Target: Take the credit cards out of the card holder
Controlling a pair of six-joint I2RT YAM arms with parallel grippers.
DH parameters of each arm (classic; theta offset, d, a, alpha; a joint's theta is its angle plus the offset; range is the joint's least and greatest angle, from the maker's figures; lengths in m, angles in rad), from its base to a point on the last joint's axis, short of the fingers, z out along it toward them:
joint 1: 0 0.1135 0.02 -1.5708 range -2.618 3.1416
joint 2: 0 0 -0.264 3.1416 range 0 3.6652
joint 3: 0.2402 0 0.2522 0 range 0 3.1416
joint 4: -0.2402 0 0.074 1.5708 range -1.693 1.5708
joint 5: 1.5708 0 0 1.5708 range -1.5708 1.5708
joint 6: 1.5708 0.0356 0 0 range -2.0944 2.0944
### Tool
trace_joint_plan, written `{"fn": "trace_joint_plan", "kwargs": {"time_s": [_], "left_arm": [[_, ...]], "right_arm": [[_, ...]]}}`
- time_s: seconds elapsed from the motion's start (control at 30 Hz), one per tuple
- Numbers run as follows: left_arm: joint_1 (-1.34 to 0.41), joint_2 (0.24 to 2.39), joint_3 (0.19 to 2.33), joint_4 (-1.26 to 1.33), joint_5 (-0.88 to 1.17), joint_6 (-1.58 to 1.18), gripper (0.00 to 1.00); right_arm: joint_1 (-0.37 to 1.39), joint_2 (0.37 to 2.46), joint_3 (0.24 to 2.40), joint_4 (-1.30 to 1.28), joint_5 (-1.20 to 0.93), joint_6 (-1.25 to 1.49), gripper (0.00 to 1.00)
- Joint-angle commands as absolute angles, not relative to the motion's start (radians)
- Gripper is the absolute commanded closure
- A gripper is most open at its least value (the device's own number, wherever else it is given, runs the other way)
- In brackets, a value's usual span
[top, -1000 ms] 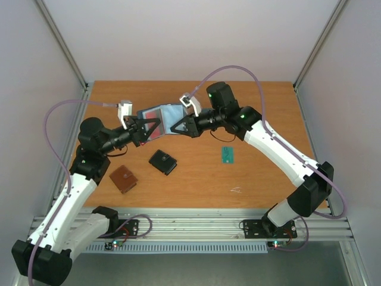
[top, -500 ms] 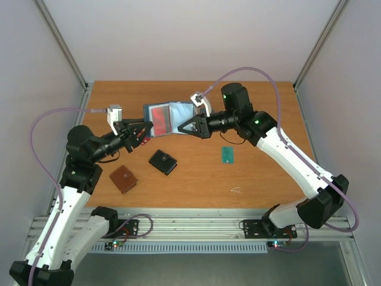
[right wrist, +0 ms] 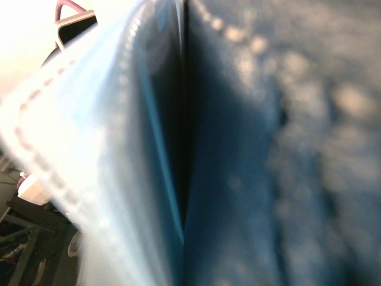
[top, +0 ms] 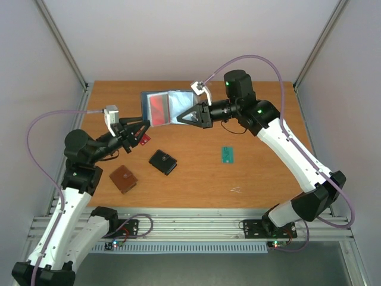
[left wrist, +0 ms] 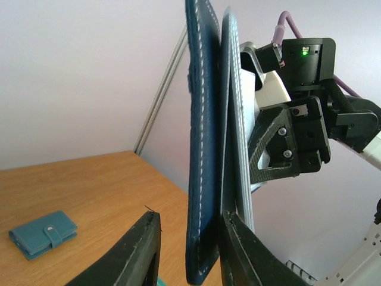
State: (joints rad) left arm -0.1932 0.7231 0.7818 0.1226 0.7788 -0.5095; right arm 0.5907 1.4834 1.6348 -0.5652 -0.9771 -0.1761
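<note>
My right gripper (top: 183,118) is shut on the right half of the open navy card holder (top: 174,104) and holds it up above the back of the table. The red card (top: 158,107) sits in its left clear pocket. The holder fills the right wrist view (right wrist: 250,149) as a blur. My left gripper (top: 141,132) is open and empty, just left of and below the holder. The left wrist view shows the holder edge-on (left wrist: 202,149) ahead of the spread fingers (left wrist: 140,250). The teal-green card (top: 227,155) lies flat on the table to the right. The black card is not in view.
A black wallet (top: 162,161) and a brown wallet (top: 123,179) lie on the table near the left arm. A teal wallet with a snap tab (left wrist: 43,233) lies on the table in the left wrist view. Walls enclose the back and both sides.
The left gripper has drawn back to the left, away from the holder's left edge. The right gripper has carried the holder up and toward the back.
</note>
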Motion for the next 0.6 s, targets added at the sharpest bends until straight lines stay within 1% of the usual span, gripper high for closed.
{"fn": "trace_joint_plan", "kwargs": {"time_s": [0.0,0.17,0.23,0.33,0.4,0.57], "left_arm": [[-0.204,0.73,0.756,0.227,0.771,-0.511,0.71],[-0.223,0.74,0.749,0.293,0.87,-0.51,0.59],[-0.223,0.742,0.755,0.318,0.92,-0.527,0.56],[-0.224,0.747,0.768,0.355,0.969,-0.555,0.56],[-0.223,0.756,0.785,0.369,0.942,-0.599,0.59],[-0.224,0.764,0.802,0.367,0.922,-0.639,0.61]], "right_arm": [[0.588,1.485,1.671,-0.58,-1.031,-0.189,0.99],[0.588,1.489,1.685,-0.63,-0.988,-0.23,0.99],[0.588,1.496,1.691,-0.645,-0.997,-0.241,0.99],[0.588,1.497,1.693,-0.66,-1.013,-0.267,0.99],[0.587,1.5,1.702,-0.679,-1.028,-0.294,0.99],[0.585,1.515,1.755,-0.742,-1.051,-0.343,0.99]]}}
